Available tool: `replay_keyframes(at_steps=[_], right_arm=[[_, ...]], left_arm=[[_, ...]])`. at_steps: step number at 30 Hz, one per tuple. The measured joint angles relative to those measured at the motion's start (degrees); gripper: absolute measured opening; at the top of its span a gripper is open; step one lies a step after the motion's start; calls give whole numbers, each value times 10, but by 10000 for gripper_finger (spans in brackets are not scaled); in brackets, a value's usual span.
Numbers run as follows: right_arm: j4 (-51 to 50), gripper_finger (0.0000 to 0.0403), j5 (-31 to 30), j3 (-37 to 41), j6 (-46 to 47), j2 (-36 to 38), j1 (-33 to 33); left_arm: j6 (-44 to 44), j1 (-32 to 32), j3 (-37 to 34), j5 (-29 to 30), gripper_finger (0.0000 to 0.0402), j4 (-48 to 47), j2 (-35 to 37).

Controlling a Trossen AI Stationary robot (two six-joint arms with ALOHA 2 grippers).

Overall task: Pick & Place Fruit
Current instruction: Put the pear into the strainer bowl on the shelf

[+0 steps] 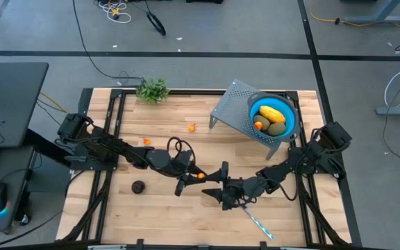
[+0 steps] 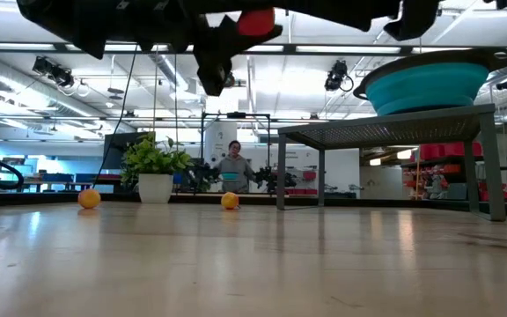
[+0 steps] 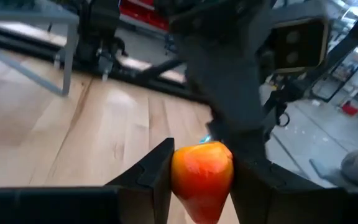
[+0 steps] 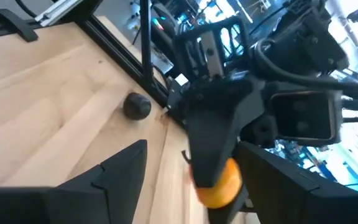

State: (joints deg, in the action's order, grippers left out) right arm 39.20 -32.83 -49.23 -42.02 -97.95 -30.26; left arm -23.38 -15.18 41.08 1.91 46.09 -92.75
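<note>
Fingers of our left gripper [image 3: 201, 180] pinch an orange fruit [image 3: 202, 177] mid-table; right gripper [image 4: 191, 180] spread
We judge it light, smooth, slippery: hold its widest part

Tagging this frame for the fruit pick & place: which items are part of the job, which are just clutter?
Job:
- orange-red fruit held in left gripper
- right gripper, open, facing it
- yellow and green fruit in blue bowl
- loose orange pieces
- dark purple ball

Clutter:
- leafy sprig
- striped stick
- metal stand

A robotics lab: wooden table [image 1: 165, 132] on grey floor, loose cables [image 1: 117, 10], ceiling-mounted cameras [image 2: 49, 69].
</note>
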Motion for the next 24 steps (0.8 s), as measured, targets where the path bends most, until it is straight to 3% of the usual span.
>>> replay_keyframes(at_steps=[24], right_arm=[[18, 250, 22, 0, -10, 0, 41]], left_arm=[[1, 0, 0, 11, 136, 14, 0]])
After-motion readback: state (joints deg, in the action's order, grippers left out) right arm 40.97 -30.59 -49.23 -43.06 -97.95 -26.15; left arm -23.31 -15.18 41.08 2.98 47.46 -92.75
